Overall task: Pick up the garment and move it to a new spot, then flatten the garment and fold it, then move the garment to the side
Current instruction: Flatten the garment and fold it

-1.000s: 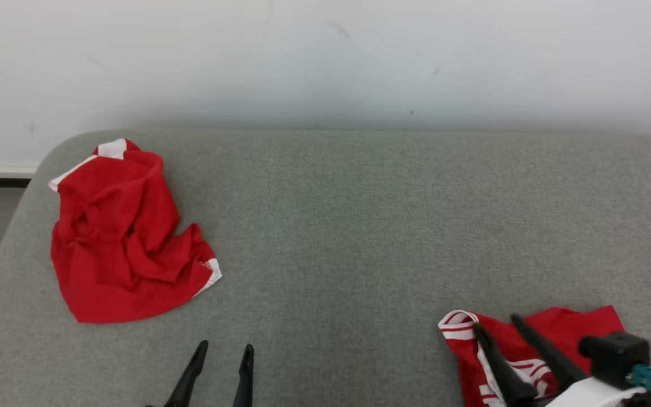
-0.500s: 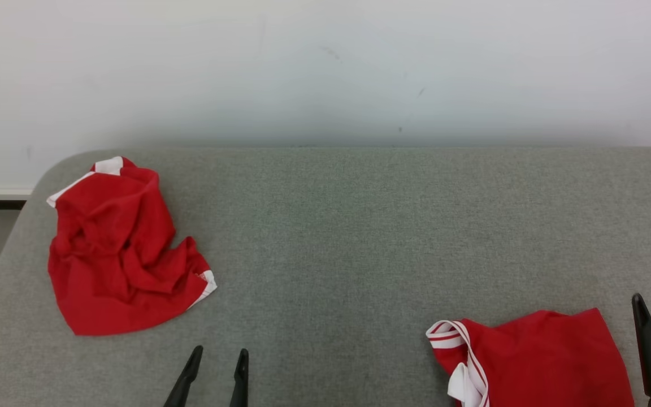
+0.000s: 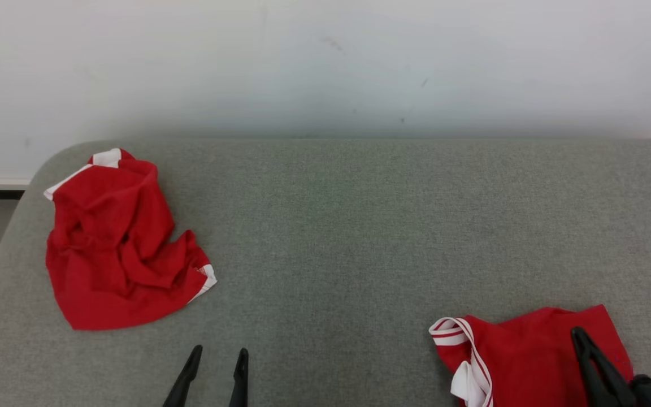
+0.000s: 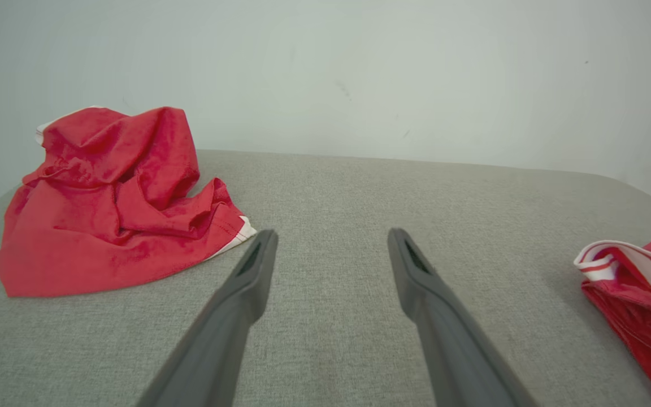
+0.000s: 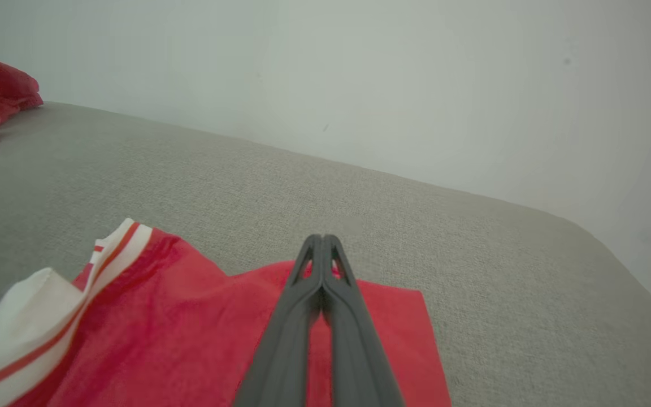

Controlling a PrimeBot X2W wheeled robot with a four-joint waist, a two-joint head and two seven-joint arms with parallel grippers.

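Head view, grey cloth-topped table (image 3: 359,226): crumpled red garment (image 3: 111,249) at 9 o'clock near the rounded corner; red garment with white striped trim (image 3: 529,350) at 5 o'clock, lying flatter. Left gripper (image 3: 219,351) at 7 o'clock, fingers spread, grasping nothing, over bare table. Right gripper (image 3: 578,334) at 5 o'clock, fingers clenched together over the trimmed garment's right part, no cloth visibly pinched.

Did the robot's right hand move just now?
Yes. The right gripper moved left: earlier it stood past the striped garment's right edge; now it is shut over that garment's right part.
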